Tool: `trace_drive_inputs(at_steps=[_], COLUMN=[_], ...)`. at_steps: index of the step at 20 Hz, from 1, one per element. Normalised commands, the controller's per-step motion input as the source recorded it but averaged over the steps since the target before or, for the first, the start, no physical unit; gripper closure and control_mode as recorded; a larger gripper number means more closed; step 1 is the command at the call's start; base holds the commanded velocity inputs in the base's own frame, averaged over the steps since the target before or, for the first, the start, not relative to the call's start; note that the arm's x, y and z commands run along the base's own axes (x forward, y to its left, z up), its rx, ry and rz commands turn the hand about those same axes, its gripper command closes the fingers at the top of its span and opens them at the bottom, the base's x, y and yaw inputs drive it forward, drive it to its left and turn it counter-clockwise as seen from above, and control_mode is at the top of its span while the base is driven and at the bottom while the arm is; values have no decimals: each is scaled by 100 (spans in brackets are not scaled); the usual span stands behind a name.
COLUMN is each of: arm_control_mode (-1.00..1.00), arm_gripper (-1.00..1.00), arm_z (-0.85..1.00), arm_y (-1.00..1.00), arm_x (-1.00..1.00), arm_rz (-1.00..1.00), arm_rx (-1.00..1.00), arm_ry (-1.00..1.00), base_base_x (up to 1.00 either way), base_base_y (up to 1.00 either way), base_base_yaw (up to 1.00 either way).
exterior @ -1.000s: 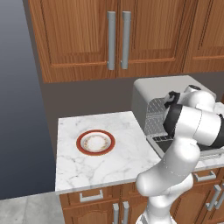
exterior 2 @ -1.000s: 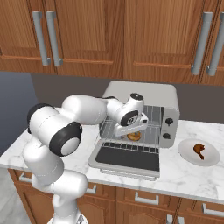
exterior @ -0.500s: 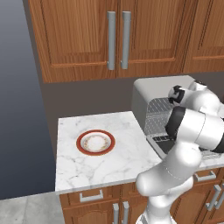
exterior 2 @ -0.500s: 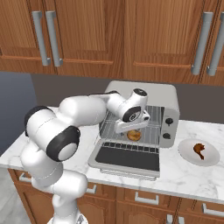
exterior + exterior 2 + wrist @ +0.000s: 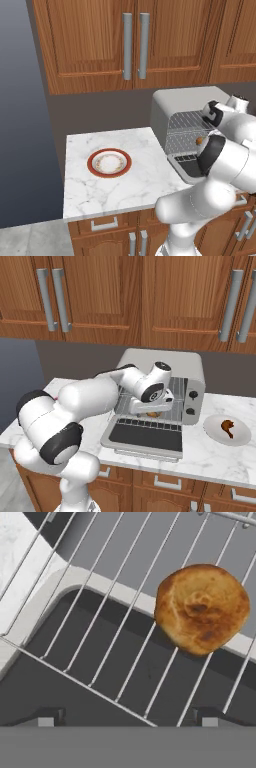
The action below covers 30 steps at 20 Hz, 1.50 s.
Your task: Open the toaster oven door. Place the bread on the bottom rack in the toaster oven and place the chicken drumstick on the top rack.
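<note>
The toaster oven (image 5: pixel 165 363) stands on the counter with its door (image 5: pixel 147 438) folded down flat. The bread (image 5: pixel 201 609), a round golden-brown bun, lies on the bottom rack (image 5: pixel 100 637), which is slid out over the door. It also shows as bread (image 5: pixel 152 414) under the hand and bread (image 5: pixel 200 141) beside the arm. My gripper (image 5: pixel 127 719) hovers just above the rack, open, its fingertips (image 5: pixel 45 718) wide apart with nothing between them. The gripper (image 5: pixel 150 405) sits at the oven mouth. The top rack (image 5: pixel 187 120) is bare. The chicken drumstick (image 5: pixel 227 427) lies on a white plate (image 5: pixel 242 437) right of the oven.
A red-rimmed plate (image 5: pixel 109 162) sits on the marble counter (image 5: pixel 135 187) left of the oven. Wooden wall cabinets (image 5: pixel 125 296) hang above. The oven's two dark knobs (image 5: pixel 191 403) face front on its right panel.
The hand has shifted slightly at the oven mouth, jaws staying wide open. The bread rests in the same place on the rack.
</note>
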Motion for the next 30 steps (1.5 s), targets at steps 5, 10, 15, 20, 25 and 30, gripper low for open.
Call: trace_drive_inputs(at_steps=[5, 10, 15, 20, 25, 30], arm_control_mode=[-100, -100, -100, -100, -100, -100], arm_gripper=[-100, -100, -100, -100, -100, -100], arm_z=[-3, -25, -39, -53, -27, -20], arm_y=[0, 4, 6, 0, 0, 3], arm_x=[-48, -23, -8, -1, 11, 14], arm_rz=[-22, -22, -20, -14, -5, 0], arm_rx=[3, 4, 3, 0, 0, 0], arm_ry=[5, 10, 7, 6, 1, 0], base_base_x=[0, 0, 0, 0, 0, 0], base_base_y=[0, 0, 0, 0, 0, 0], base_base_yaw=[0, 0, 0, 0, 0, 0])
